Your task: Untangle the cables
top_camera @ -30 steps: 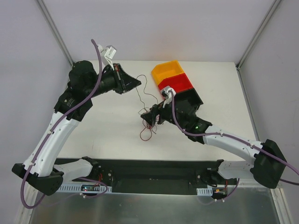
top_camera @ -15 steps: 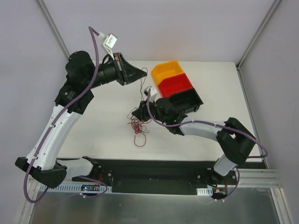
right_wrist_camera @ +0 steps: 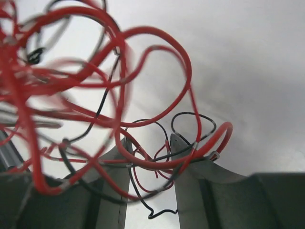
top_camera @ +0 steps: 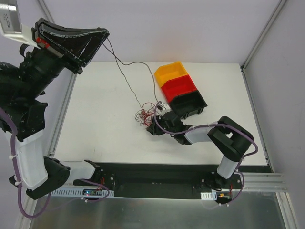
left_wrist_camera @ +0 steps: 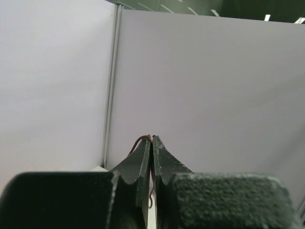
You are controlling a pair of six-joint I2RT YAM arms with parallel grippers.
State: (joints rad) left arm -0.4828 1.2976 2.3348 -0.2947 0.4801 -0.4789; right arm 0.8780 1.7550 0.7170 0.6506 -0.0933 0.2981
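Observation:
The cables are a small tangle (top_camera: 144, 114) of thin red and dark wires on the white table. One dark wire (top_camera: 125, 71) runs up out of it, stretched, to my left gripper (top_camera: 104, 34), raised high at the far left. In the left wrist view that gripper (left_wrist_camera: 152, 137) is shut on the red-brown wire end (left_wrist_camera: 139, 140). My right gripper (top_camera: 152, 130) lies low beside the tangle's near right side. Its jaws (right_wrist_camera: 150, 139) stand apart, with red loops (right_wrist_camera: 157, 164) and a black wire (right_wrist_camera: 159, 213) draped loosely across and between the fingers.
Three bins stand in a row at the back right: orange (top_camera: 171, 72), red (top_camera: 178, 86) and black (top_camera: 190, 102), the black one just behind the right arm. The table's black front rail (top_camera: 152, 174) runs along the near edge.
My left arm has risen far up and to the left, drawing one wire out long and taut. The tangle has shifted slightly; the right gripper dropped lower beside it and its jaws narrowed.

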